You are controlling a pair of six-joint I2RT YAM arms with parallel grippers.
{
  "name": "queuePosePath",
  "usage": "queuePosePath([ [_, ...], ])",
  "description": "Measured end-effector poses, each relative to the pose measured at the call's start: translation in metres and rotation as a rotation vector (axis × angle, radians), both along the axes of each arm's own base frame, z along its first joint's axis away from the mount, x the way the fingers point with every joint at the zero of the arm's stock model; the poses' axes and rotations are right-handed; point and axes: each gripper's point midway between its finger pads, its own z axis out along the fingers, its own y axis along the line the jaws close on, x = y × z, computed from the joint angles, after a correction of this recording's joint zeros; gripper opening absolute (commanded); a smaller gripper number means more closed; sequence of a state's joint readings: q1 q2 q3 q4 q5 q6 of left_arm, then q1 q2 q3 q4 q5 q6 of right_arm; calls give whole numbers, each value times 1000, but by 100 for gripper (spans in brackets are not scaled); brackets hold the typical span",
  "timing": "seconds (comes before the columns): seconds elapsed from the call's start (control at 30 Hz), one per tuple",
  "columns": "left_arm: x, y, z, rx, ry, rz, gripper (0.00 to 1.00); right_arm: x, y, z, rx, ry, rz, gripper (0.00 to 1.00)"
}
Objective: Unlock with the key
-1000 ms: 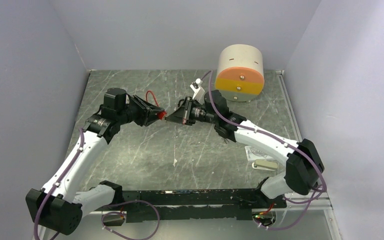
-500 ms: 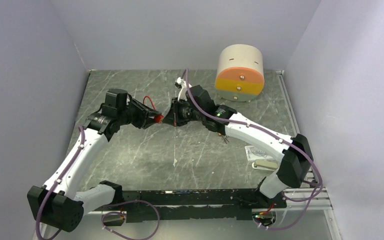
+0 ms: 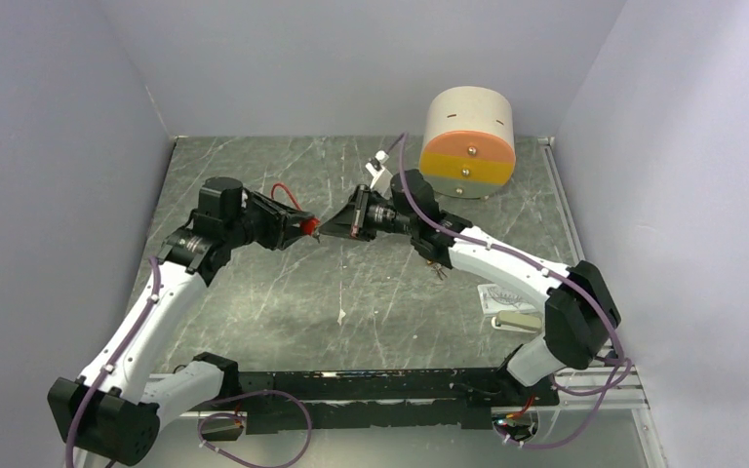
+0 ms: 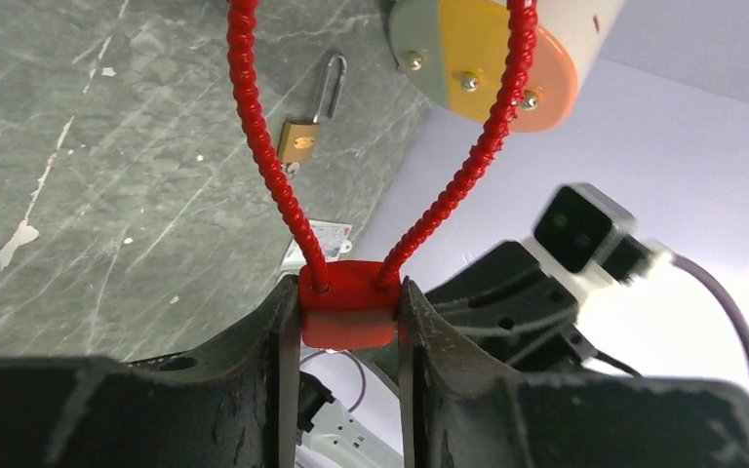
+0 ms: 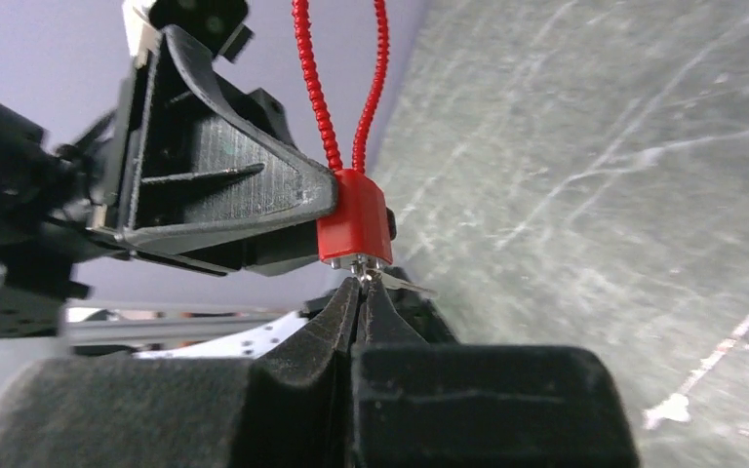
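Pale lilac walls [image 3: 59, 146] close three sides of the table [image 3: 283, 312], a dark grey-green stone with white veins. A beige drum [image 3: 468, 127] with an orange and yellow face stands at the upper right. At the frame's middle, above the surface, the left gripper [image 4: 349, 331] clamps the red cable lock [image 4: 349, 304]. The right gripper [image 5: 361, 292], closed tight, pinches the key [image 5: 400, 283] just under it. A brass padlock [image 4: 302, 141] lies on the table.

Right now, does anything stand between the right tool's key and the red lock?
Nothing visible: the silver metal key, pinched in the right tool, sits at the underside of the red plastic cable lock clamped by the left tool.
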State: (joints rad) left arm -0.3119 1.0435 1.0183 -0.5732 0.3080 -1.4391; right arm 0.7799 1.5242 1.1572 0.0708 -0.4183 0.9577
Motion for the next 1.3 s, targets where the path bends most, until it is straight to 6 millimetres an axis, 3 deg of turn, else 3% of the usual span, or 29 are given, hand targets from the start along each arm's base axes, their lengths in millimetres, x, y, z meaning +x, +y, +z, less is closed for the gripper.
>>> queuePosePath([
  [0.2, -4, -1, 16, -47, -77, -2, 3, -6, -3, 13, 234, 161, 10, 0],
  [0.53, -6, -11, 67, -154, -290, -53, 2, -14, -12, 60, 637, 387, 35, 0],
  [0.73, -4, -14, 86, -195, -363, -63, 3, -14, -14, 79, 800, 497, 67, 0],
  [0.77, -4, -14, 88, -198, -372, -65, 2, -14, -14, 81, 818, 509, 74, 6],
  [0.87, -4, -15, 90, -198, -383, -71, 2, -14, -16, 82, 824, 520, 82, 43],
  [0.93, -8, -20, 87, -189, -379, -97, 2, -13, -19, 78, 808, 507, 78, 60],
  [1.07, -12, -23, 78, -130, -382, -136, 3, -13, -37, 54, 721, 457, 36, 66],
  [1.3, -6, -14, 71, 106, -589, -207, 3, -13, -98, 31, 568, 216, -71, 67],
])
